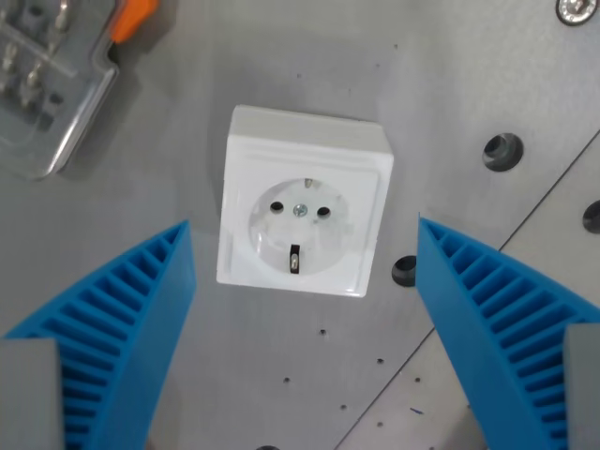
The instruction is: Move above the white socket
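Observation:
The white socket (302, 200) is a square box with a round recessed face, two pin holes and a centre screw. It sits on the grey metal plate (187, 112) in the middle of the wrist view. My gripper (303, 225) hovers over it, open and empty. Its blue ribbed fingers show at the lower left (122, 328) and lower right (497, 319), one on each side of the socket and clear of it.
A clear plastic part with metal contacts (42, 89) and an orange piece (131, 19) lies at the upper left. The plate has several holes (502, 150) and a seam running diagonally at the right.

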Robot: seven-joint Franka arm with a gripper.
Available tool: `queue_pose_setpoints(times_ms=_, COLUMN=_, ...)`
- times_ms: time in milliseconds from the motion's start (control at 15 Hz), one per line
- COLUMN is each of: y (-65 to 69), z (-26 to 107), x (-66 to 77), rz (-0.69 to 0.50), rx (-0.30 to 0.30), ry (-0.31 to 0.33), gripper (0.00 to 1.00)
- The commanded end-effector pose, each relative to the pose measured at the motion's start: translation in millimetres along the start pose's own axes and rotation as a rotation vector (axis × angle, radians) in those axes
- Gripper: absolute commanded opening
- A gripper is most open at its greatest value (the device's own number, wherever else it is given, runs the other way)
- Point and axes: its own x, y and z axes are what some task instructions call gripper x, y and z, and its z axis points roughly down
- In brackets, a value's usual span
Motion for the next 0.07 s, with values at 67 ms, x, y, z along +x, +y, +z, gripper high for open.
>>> queue_pose_setpoints(times_ms=67, y=5.6, z=5.0, x=-2.0, rz=0.088, rx=0.037, ry=0.107, gripper=1.00)
